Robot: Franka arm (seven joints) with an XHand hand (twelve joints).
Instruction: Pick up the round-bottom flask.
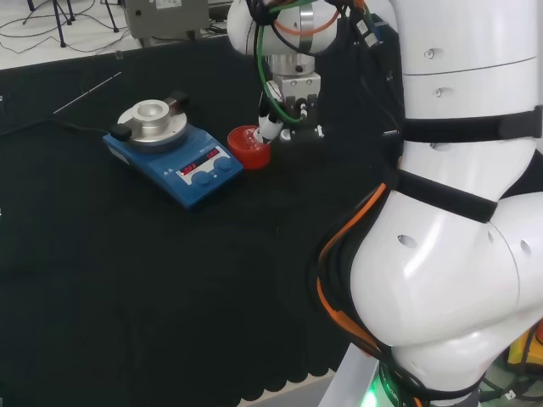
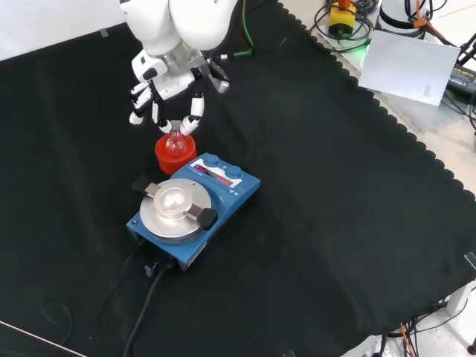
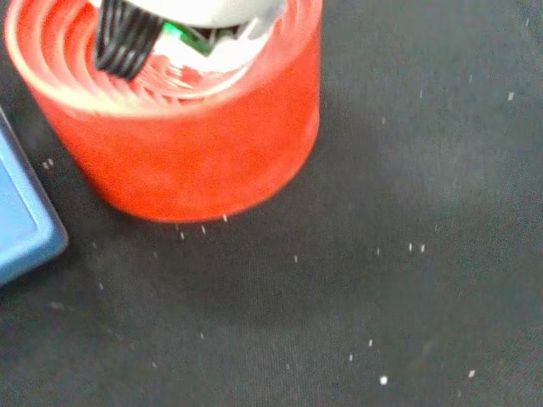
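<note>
The clear round-bottom flask sits in a red ribbed stand on the black cloth. In the front view the hand hangs just above it, and two fingers reach down and close on the flask's neck from either side, while the others stay spread to the left. From the head view, the hand is above the stand with a finger on its top. The wrist view has the stand close up, glass of the flask in it and part of the hand above.
A blue stirrer plate with a round metal top stands right beside the stand in the front view, nearer the camera. Its black cable trails toward the front edge. In the head view the plate lies left of the stand.
</note>
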